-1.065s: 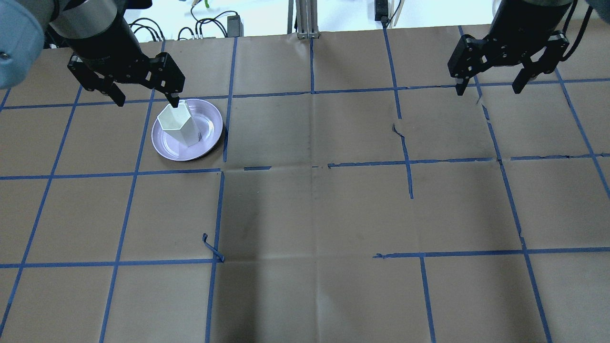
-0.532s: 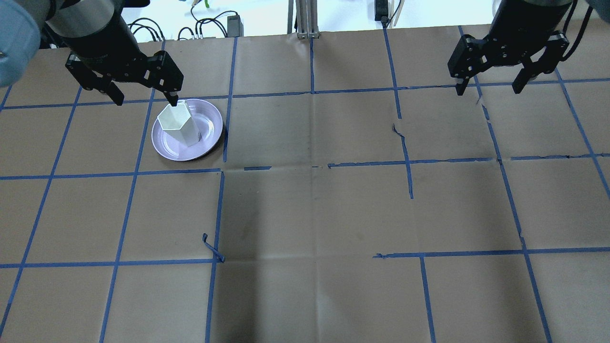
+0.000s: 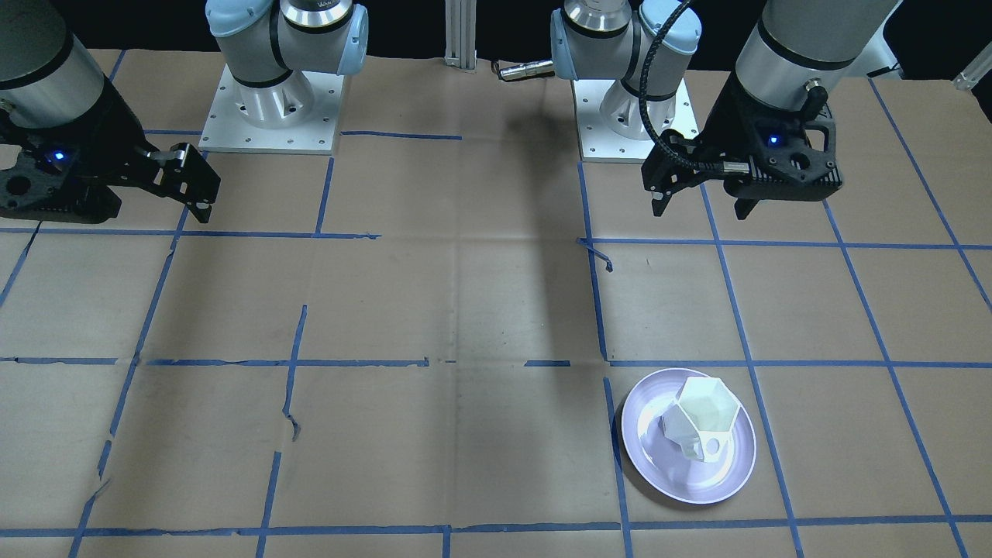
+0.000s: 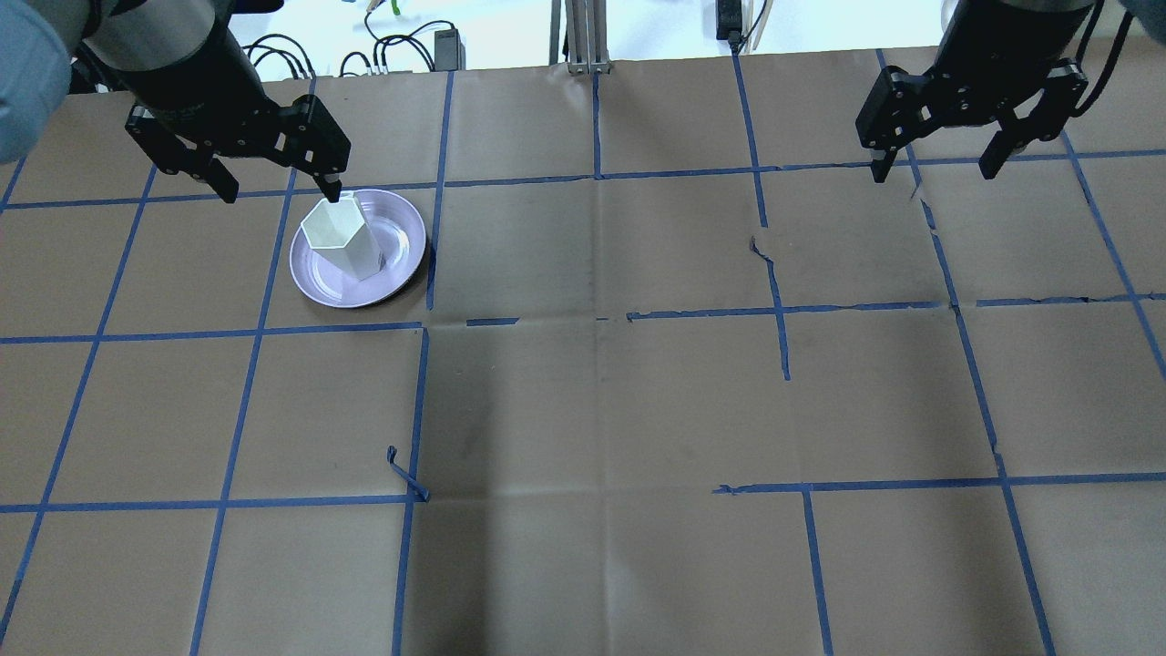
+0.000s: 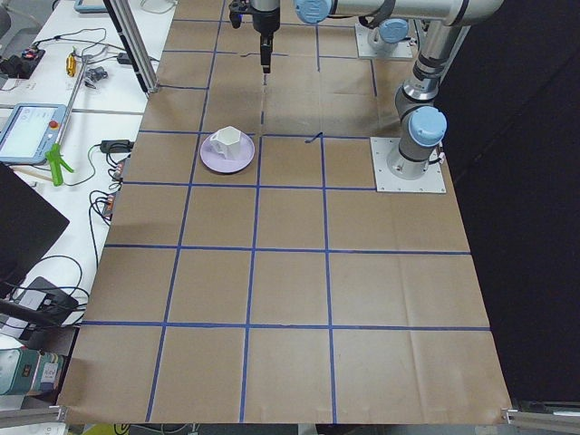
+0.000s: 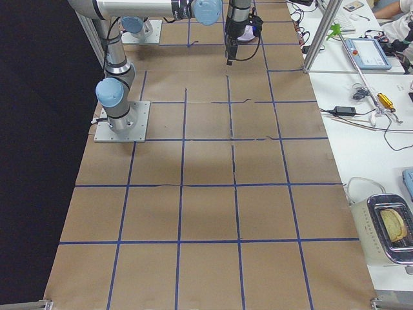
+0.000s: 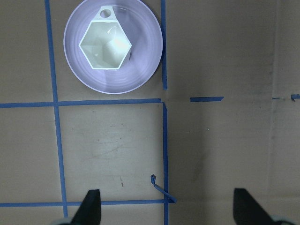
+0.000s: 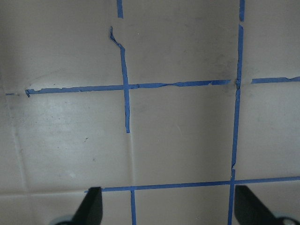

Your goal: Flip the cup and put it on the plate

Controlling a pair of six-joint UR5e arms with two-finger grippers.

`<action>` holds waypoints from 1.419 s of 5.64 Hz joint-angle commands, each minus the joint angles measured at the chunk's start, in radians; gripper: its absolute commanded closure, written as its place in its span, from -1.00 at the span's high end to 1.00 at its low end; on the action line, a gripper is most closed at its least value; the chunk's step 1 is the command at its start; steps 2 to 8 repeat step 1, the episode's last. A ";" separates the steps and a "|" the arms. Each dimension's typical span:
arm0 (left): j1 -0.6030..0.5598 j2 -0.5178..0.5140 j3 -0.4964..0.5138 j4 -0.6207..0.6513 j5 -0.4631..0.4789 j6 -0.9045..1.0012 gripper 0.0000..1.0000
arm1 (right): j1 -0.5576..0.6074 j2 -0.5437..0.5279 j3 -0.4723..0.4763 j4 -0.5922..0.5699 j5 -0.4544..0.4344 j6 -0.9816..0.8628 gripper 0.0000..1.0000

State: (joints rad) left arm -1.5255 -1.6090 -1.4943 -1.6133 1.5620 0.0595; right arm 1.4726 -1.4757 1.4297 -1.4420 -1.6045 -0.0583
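A small white faceted cup (image 4: 342,239) with a hexagonal mouth stands upright, mouth upward, on a round, shallow, glossy pale lavender plate (image 4: 310,282). In the left wrist view the cup (image 7: 105,44) sits near the middle of the plate (image 7: 143,70), and its thin open handle points toward the plate's rim. The plate lies flat on the brown paper worktop (image 4: 592,410), which is marked with a grid of blue tape, and a tape line runs just beside the plate.

The left hand (image 4: 279,194) hangs above the worktop with its two black fingers (image 7: 91,206) spread wide and nothing between them. The front-facing view shows this hand (image 3: 700,211) well apart from the plate (image 3: 643,457), on the side toward the robot's base. The right hand (image 4: 932,173) is far from the plate at the other end of the worktop, also raised, spread and empty.
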 commanded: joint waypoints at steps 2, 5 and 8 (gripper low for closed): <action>0.005 0.000 -0.006 -0.002 -0.013 -0.018 0.98 | 0.000 0.000 0.000 0.000 0.000 0.000 1.00; 0.005 0.000 -0.006 -0.002 -0.013 -0.018 0.98 | 0.000 0.000 0.000 0.000 0.000 0.000 1.00; 0.005 0.000 -0.006 -0.002 -0.013 -0.018 0.98 | 0.000 0.000 0.000 0.000 0.000 0.000 1.00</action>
